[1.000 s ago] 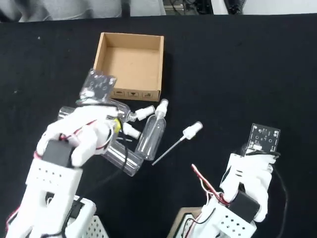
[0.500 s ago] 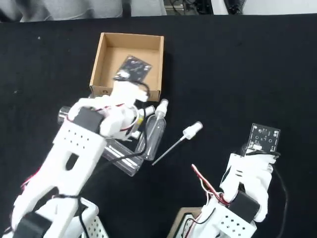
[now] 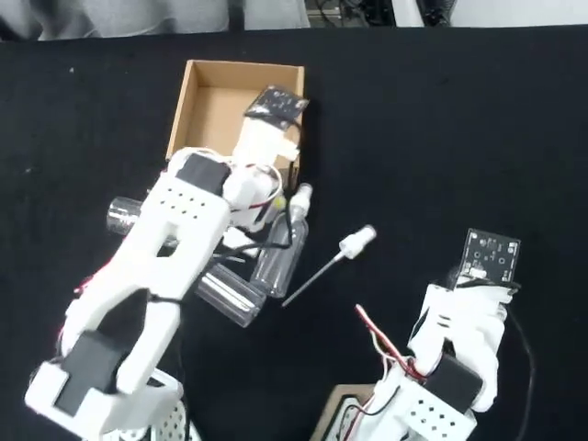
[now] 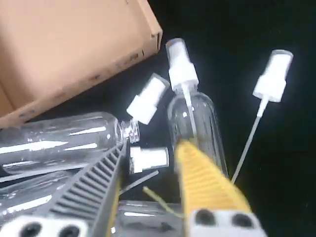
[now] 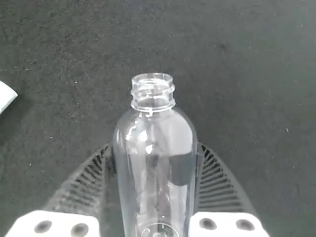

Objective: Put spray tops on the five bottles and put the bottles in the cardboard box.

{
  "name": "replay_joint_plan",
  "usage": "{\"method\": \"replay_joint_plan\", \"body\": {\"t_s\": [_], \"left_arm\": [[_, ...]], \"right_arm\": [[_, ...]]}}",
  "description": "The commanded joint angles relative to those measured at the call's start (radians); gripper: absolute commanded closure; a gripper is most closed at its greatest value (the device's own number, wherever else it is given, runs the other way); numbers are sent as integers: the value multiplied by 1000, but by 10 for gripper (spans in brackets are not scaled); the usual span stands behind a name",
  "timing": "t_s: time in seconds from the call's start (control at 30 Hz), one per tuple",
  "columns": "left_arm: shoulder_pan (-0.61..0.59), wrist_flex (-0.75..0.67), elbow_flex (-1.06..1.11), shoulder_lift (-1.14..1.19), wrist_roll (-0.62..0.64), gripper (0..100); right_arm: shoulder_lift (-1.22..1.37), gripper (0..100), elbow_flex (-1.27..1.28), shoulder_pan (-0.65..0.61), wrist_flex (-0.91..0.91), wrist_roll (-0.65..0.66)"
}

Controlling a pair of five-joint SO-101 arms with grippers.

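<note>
The capped bottle lies on the black table just beside the cardboard box, its spray head toward the box. The left tool hangs over it with its jaws spread, the yellow one across the bottle's body. A loose spray top lies between them. Well apart, the right tool pinches an uncapped bottle.

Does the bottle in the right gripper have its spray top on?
No, it's off. The bottle held by the right gripper shows a bare, open threaded neck.
</note>
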Motion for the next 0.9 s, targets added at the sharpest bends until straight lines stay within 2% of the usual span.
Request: {"method": "replay_joint_plan", "body": {"t_s": [0.0,0.13,0.87], "left_arm": [[31,5,-101,34,34,760],[53,5,-168,92,86,741],[82,6,-553,594,86,741]], "right_arm": [[-81,910,-4,21,-29,-3],[-81,910,-4,21,-29,-3],[-81,910,5,20,-29,-2]]}}
